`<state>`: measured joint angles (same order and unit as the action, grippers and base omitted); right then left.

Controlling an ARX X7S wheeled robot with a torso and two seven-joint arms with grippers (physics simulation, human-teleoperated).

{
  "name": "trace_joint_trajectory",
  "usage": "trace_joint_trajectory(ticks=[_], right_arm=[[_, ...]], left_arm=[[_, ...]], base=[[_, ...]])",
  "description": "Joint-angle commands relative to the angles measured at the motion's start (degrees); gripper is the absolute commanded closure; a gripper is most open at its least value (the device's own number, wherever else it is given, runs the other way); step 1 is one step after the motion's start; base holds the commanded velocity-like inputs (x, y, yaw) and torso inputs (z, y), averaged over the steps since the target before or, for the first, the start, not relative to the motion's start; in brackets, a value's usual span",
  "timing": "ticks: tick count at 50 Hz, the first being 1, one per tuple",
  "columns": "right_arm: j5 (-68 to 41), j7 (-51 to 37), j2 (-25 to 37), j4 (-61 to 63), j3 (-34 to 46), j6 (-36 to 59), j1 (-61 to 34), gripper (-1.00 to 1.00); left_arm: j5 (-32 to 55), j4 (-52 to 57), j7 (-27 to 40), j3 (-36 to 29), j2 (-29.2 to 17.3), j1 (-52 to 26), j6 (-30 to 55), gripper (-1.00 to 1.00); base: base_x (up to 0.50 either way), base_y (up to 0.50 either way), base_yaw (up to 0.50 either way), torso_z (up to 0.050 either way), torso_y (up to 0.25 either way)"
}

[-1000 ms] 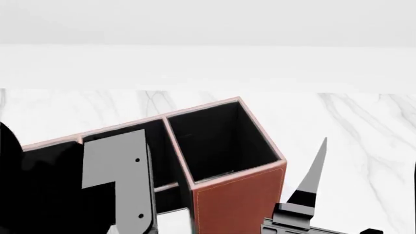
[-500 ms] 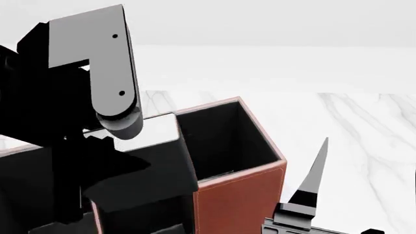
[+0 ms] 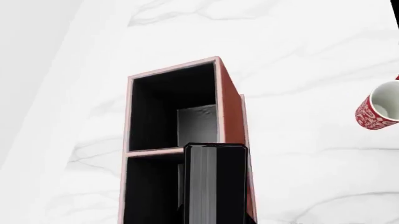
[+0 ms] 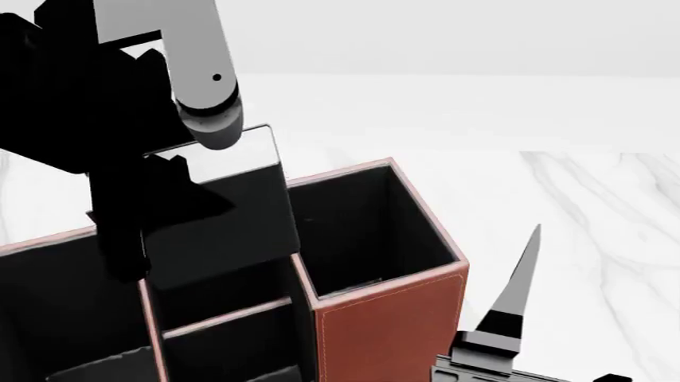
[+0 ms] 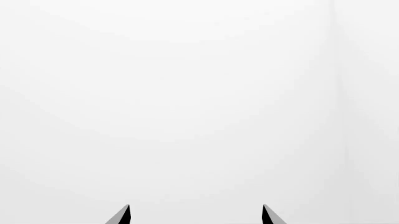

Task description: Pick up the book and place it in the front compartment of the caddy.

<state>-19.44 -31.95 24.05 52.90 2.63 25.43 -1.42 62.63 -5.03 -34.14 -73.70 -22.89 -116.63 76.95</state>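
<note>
My left gripper (image 4: pixel 149 211) is shut on the black book (image 4: pixel 228 215) and holds it upright over the reddish-brown caddy (image 4: pixel 388 326). The book's lower edge hangs above the section beside the caddy's tall right compartment. In the left wrist view the book (image 3: pixel 215 182) shows edge-on, glossy black. It overlaps the caddy (image 3: pixel 231 100) near the divider between two black-lined sections, and the gripper's own fingers are hidden there. My right gripper (image 5: pixel 195 214) is open and empty, with one finger (image 4: pixel 515 278) pointing up to the right of the caddy.
A red-and-white patterned mug (image 3: pixel 377 109) lies on the white marble table (image 4: pixel 595 223), off to one side of the caddy. The right wrist view shows blank white, with the two gripper fingertips at the bottom edge.
My left arm has risen from low beside the caddy to high above it, bringing the book up into view over the caddy. The right gripper has barely moved.
</note>
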Motion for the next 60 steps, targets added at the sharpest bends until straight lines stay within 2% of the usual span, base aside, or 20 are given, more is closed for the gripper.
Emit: trace_joint_trajectory(ticks=[1,39,60], right_arm=[[-0.4,-0.36,0.29,0.01,-0.17,-0.12,0.07,-1.0],[-1.27,-1.31,1.1,-0.45,-0.47,-0.95,0.26,-1.0],[-2.08,-1.7,1.51,-0.55,-0.85,-1.58,0.65,-1.0]], left_arm=[[-3.63,-2.84,0.19,-1.77,0.77,-0.27,-1.15,1.0],[-5.86,-8.38,3.83,-3.57,1.58,9.63,-5.99,1.0],[-10.13,-8.56,3.76,-6.22,0.4,14.72,-13.48,1.0]], base=[[0.0,0.0,0.0,0.0,0.0],[0.0,0.0,0.0,0.0,0.001],[0.0,0.0,0.0,0.0,0.001]])
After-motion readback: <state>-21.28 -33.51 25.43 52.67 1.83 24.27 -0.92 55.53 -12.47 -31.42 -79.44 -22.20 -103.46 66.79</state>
